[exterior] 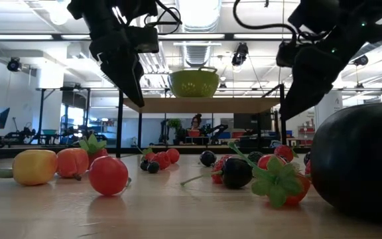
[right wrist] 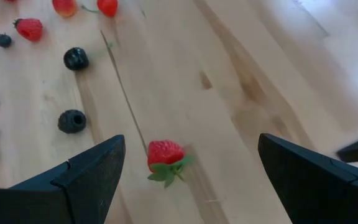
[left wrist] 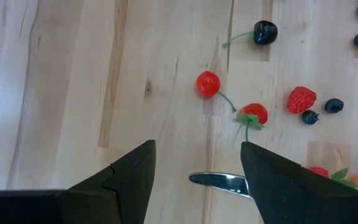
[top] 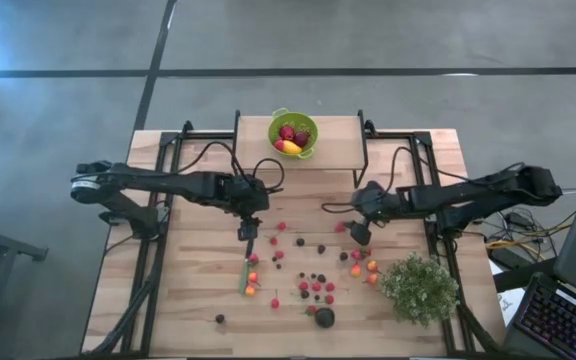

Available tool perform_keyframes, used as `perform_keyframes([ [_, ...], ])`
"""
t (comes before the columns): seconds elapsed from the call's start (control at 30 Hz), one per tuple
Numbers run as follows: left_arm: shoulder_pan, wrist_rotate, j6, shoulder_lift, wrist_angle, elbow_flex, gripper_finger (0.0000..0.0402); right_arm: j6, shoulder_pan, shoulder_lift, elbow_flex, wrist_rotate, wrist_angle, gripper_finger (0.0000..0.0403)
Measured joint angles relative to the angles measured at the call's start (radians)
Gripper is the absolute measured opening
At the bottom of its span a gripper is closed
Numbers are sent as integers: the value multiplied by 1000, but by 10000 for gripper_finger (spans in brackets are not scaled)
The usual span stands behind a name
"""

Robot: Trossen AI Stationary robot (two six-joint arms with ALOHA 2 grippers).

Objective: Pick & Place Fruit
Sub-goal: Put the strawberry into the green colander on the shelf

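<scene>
While a few pieces already sit in the round lime-green plastic colander bowl (top: 293,133) on the raised wooden shelf (top: 338,140) at the back of the table, most of the fruit (top: 308,285) is scattered over the pale wooden tabletop (top: 188,300), so by my judgement the job is at an early stage. In the bowl there is something red, something darker red and a yellow piece. Left on the boards are many small red berries, several dark purple-black ones, a few orange or yellow pieces near the slim green-handled knife (top: 245,272) and beside the bushy pale-green plant (top: 420,288), and one bigger dark round fruit (top: 324,317) near the front edge.

Neither arm carries anything. Over the knife's blade end hangs the left gripper (top: 248,231), fingers spread apart and empty; its wrist camera shows a round red cherry with a green stem (left wrist: 208,83) and a small red strawberry (left wrist: 254,114) just ahead of it. Also wide apart and empty, the right gripper (top: 359,234) hovers over a red strawberry with green leaves (right wrist: 165,155), which lies between its fingers in the wrist camera but clear of both
</scene>
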Motion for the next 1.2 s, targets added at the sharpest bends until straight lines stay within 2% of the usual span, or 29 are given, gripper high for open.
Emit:
perform_keyframes([
  [0.43,0,0,5,0,31,0,241,16,0,94,0,-26,65,363],
  [1.2,0,1,4,0,44,0,241,51,19,352,4,-32,154,363],
])
